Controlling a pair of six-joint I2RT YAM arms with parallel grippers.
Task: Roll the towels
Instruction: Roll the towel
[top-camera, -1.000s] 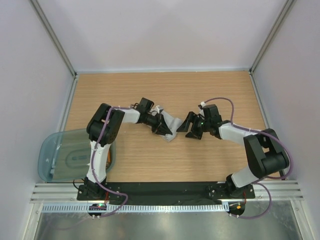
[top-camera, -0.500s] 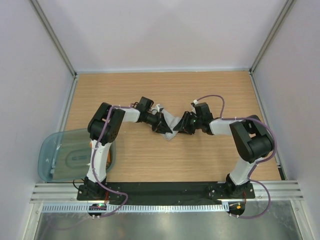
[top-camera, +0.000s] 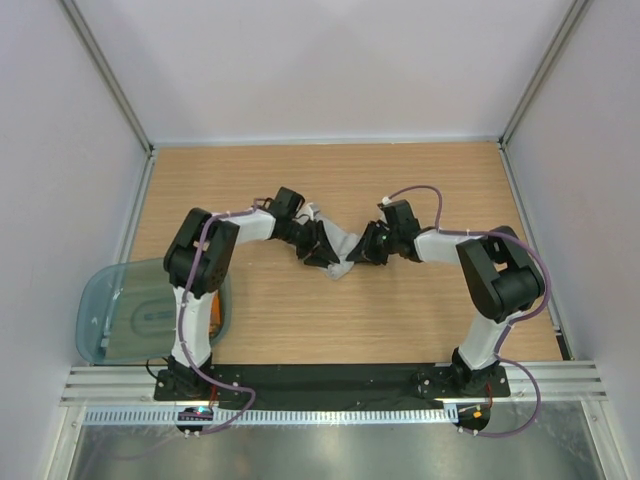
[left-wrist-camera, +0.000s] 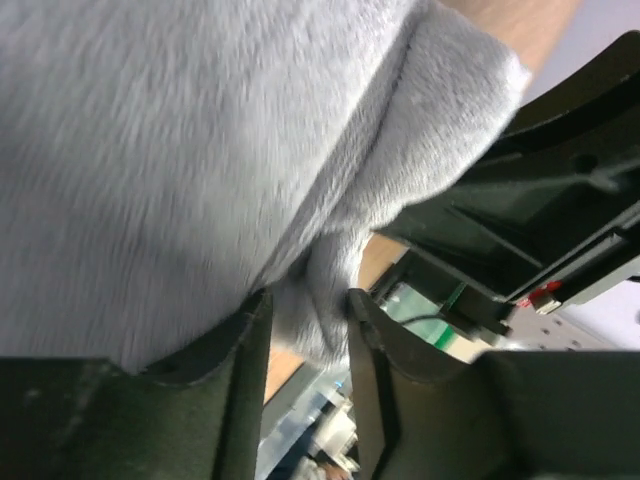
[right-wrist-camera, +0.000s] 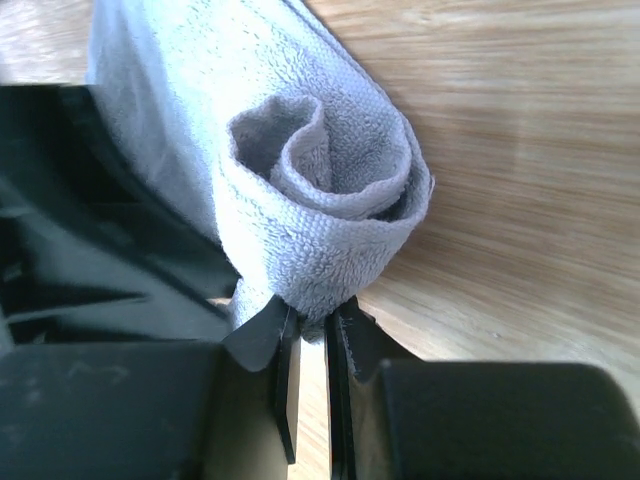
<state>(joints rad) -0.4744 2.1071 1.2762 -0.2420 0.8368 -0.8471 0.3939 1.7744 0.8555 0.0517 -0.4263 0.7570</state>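
Pairs white shells (top-camera: 445, 243) with bulky black joints (top-camera: 197, 255), trails lilac cables (top-camera: 415, 190) mid-frame, ends in matte black fingers (right-wrist-camera: 262, 335) and stands on a black base plate (top-camera: 330, 378) at bottom.

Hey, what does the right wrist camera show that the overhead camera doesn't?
Only the right wrist view: the grey towel seen end-on, coiled in a spiral, with the right pincer nipping its lower edge. Only the overhead view: the left pincer at the towel's other side, and the teal tub at the near left. Both: the grey towel on the wooden table, with the right pincer at it.
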